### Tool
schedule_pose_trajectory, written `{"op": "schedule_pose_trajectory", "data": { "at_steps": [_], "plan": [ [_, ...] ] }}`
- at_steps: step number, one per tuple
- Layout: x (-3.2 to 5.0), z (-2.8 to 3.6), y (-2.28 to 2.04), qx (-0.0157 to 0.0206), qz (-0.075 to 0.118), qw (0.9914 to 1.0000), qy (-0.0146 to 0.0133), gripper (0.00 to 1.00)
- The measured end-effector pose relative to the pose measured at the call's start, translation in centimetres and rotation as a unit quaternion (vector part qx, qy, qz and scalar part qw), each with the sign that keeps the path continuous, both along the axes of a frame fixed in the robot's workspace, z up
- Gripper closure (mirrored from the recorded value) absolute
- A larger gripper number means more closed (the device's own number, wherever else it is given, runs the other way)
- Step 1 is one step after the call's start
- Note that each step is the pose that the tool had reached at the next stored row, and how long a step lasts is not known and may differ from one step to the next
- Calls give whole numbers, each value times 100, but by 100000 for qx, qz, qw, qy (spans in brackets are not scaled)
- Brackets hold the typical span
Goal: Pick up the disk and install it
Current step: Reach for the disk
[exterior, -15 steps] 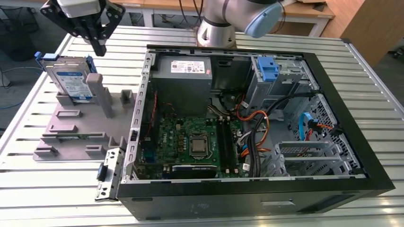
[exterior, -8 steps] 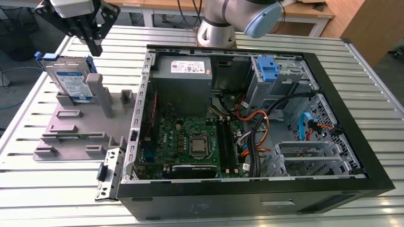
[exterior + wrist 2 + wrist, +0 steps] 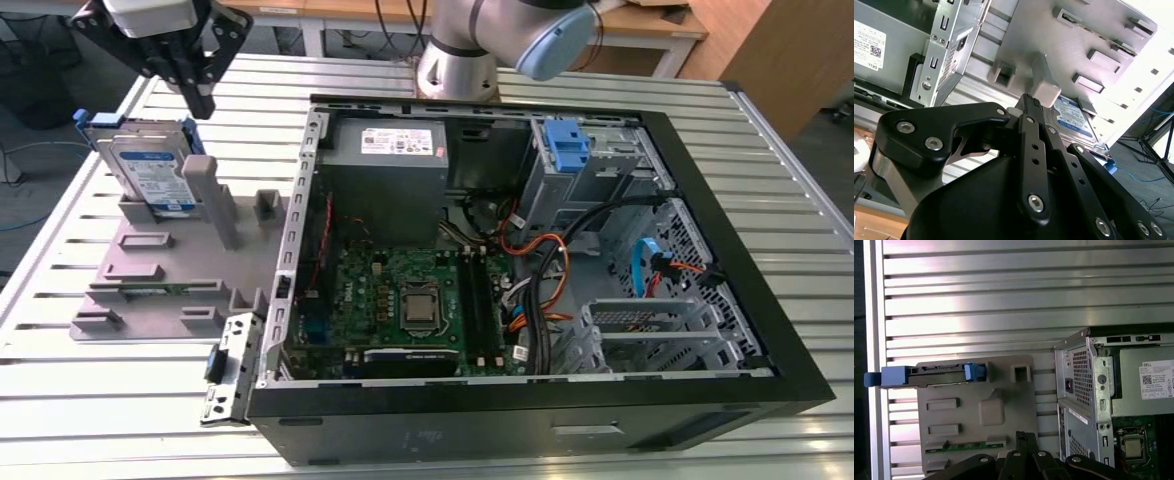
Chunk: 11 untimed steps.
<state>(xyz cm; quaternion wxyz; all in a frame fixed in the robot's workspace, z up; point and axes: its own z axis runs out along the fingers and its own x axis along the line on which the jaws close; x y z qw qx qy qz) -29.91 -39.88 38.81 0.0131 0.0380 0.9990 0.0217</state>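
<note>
The disk (image 3: 150, 165) stands on edge in a slot at the far end of a grey holder block (image 3: 160, 270), at the exterior view's left. Its blue-and-white label faces the exterior camera, and blue rails run along its sides. My gripper (image 3: 202, 103) hangs just above the disk's top edge, a little toward the case, with its black fingers together and nothing between them. In the first wrist view the disk (image 3: 934, 376) shows edge-on, beyond the gripper (image 3: 1024, 436). The second wrist view has the gripper's tip (image 3: 1031, 100) close to the disk's label (image 3: 1074, 117).
An open computer case (image 3: 747, 250) lies on the slatted metal table (image 3: 107, 400), right of the holder block. Inside are a grey power supply (image 3: 387, 150), a motherboard (image 3: 414, 300), cables and a blue latch (image 3: 567, 145) by the drive cage. The arm's base (image 3: 461, 60) stands behind the case.
</note>
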Motion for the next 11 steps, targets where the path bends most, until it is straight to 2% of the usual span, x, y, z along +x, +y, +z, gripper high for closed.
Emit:
{"op": "schedule_pose_trajectory", "data": {
  "at_steps": [11],
  "plan": [
    [-123, -9, 0, 2, 9, 100000, -2, 89]
  ]
}}
